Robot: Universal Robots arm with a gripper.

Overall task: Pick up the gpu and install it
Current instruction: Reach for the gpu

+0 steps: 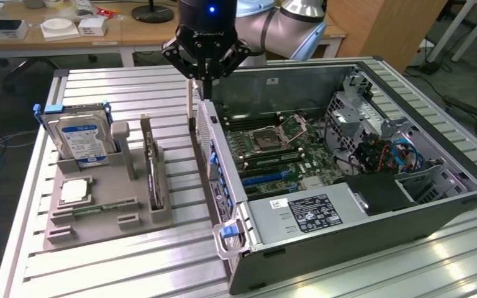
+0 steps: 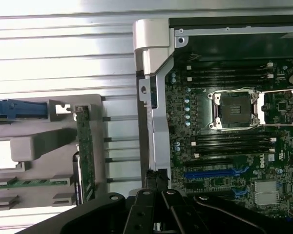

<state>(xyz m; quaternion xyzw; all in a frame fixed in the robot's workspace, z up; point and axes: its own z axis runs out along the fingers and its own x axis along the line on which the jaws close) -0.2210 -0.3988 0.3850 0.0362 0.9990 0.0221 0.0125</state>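
With gripper (image 1: pixel 207 92) clenched empty over the case wall (image 1: pixel 206 131), calls for squaring up along the thin upper edge of the gpu (image 1: pixel 152 174) in the holder (image 1: pixel 110 198).

Claw (image 2: pixel 156 176) — base cut off.

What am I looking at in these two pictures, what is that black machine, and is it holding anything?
The black machine is a robot arm. Its gripper is shut, with nothing seen in it, and hangs over the edge of an open computer case. One picture comes from a camera standing off the arm. The other looks down from the arm's wrist. The case lies on a slatted metal table with its motherboard exposed. Beside it sits a grey holder with parts: a hard drive with a blue-white label, and the gpu, a thin card standing on edge in its slot, not yet picked up.
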